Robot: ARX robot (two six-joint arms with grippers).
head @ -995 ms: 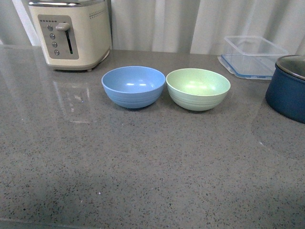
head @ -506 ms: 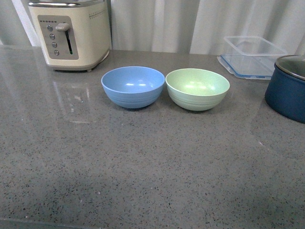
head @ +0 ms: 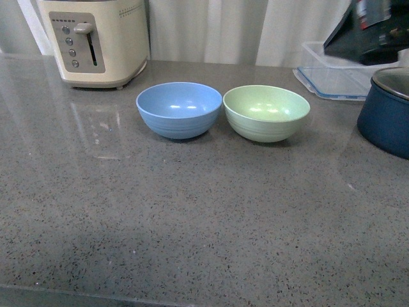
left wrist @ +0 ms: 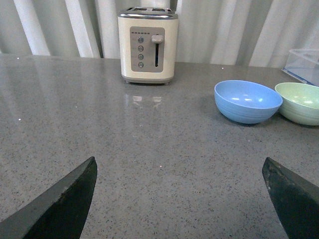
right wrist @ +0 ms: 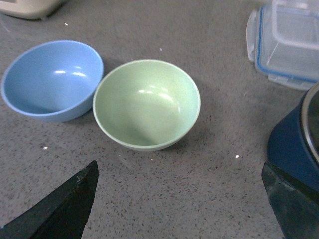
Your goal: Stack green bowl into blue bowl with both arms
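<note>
The blue bowl [head: 179,109] and the green bowl [head: 266,112] stand upright side by side on the grey counter, almost touching, blue on the left. Both are empty. In the right wrist view the green bowl [right wrist: 147,104] lies just ahead of my open right gripper [right wrist: 179,172], with the blue bowl [right wrist: 50,79] beside it. My open left gripper [left wrist: 178,167] hovers over bare counter, well away from the blue bowl [left wrist: 247,101] and the green bowl [left wrist: 301,102]. Part of my black right arm [head: 374,29] shows at the top right of the front view.
A cream toaster [head: 96,38] stands at the back left. A clear plastic container [head: 332,80] sits at the back right, with a dark navy pot [head: 390,118] in front of it, close to the green bowl's right side. Curtains hang behind the counter.
My right arm has come into the front view's top right corner, over the clear container. The bowls stand where they were.
</note>
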